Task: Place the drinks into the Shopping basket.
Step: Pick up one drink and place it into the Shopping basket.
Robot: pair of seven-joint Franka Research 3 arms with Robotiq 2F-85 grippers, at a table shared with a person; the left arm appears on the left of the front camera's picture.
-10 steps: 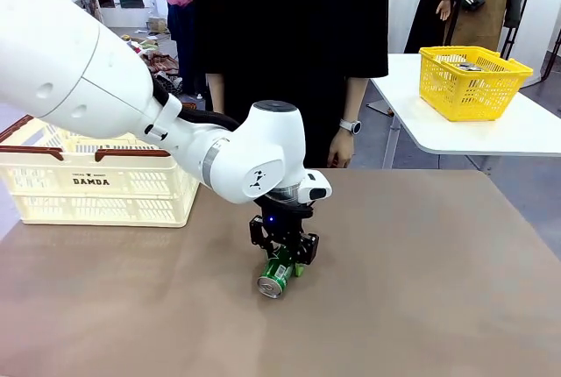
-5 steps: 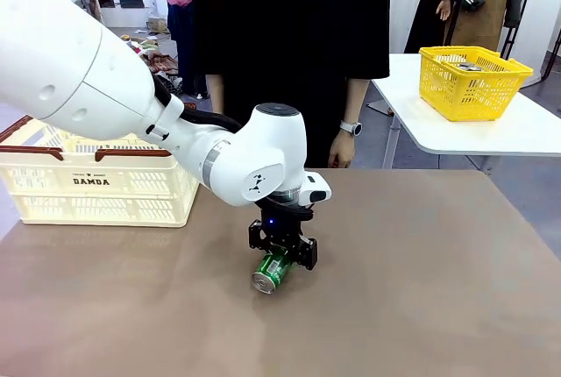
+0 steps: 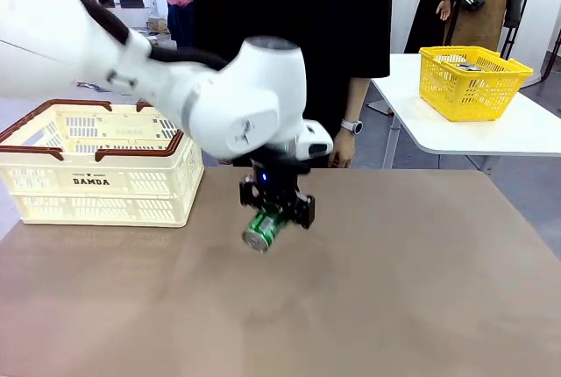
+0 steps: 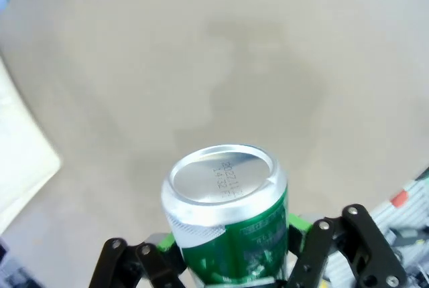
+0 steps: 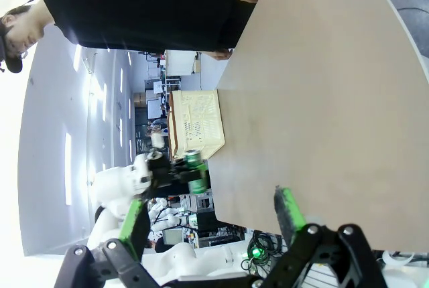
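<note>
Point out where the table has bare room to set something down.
The table is bare across its right half, from the left hand holding the green can to the right edge, and along the near strip. Crowded: the far-left corner, taken by the Shopping basket.

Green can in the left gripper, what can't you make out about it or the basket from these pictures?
Label of the green can: front view, motion-blurred; left wrist view, print too small to read.
Pads of the left gripper: left wrist view, mostly hidden behind the can.
Floor of the Shopping basket: front view, hidden by its near wall.
</note>
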